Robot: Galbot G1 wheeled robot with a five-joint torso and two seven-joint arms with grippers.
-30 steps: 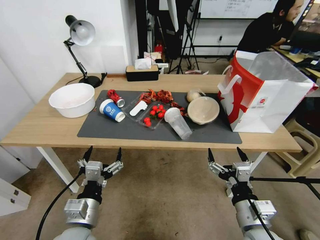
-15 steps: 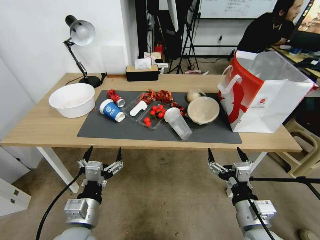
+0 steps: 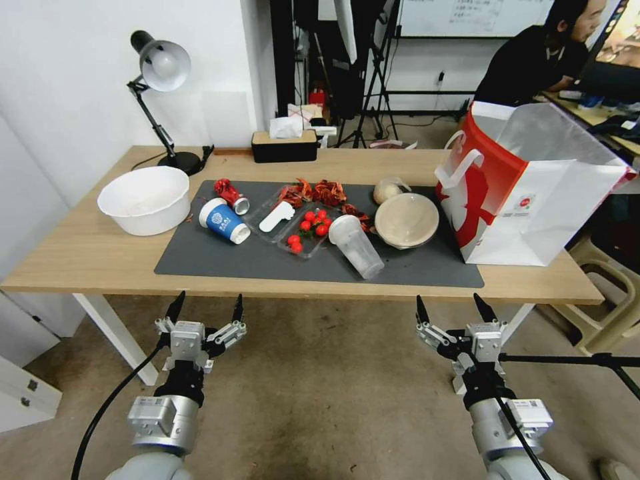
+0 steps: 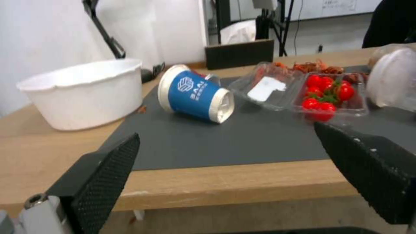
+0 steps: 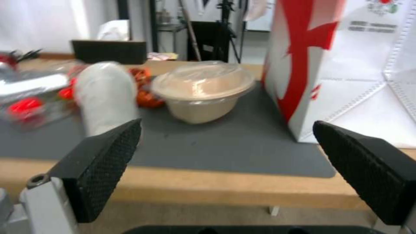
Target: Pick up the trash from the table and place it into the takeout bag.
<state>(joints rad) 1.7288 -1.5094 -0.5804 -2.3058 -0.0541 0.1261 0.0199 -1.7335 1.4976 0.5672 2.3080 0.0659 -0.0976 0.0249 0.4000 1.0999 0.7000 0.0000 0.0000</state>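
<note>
On the table lies a dark grey mat with the trash. A blue paper cup lies on its side beside a crushed red can. A clear plastic cup lies tipped over. Right of it stand a beige paper bowl and a beige wad. The takeout bag stands open at the table's right end. My left gripper and right gripper are held open just in front of the table's near edge, holding nothing.
A large white basin-like bowl sits at the left, with a desk lamp behind it. A clear tray of cherry tomatoes, red scraps and a black tissue box are mid-table. A beige stool stands at the right.
</note>
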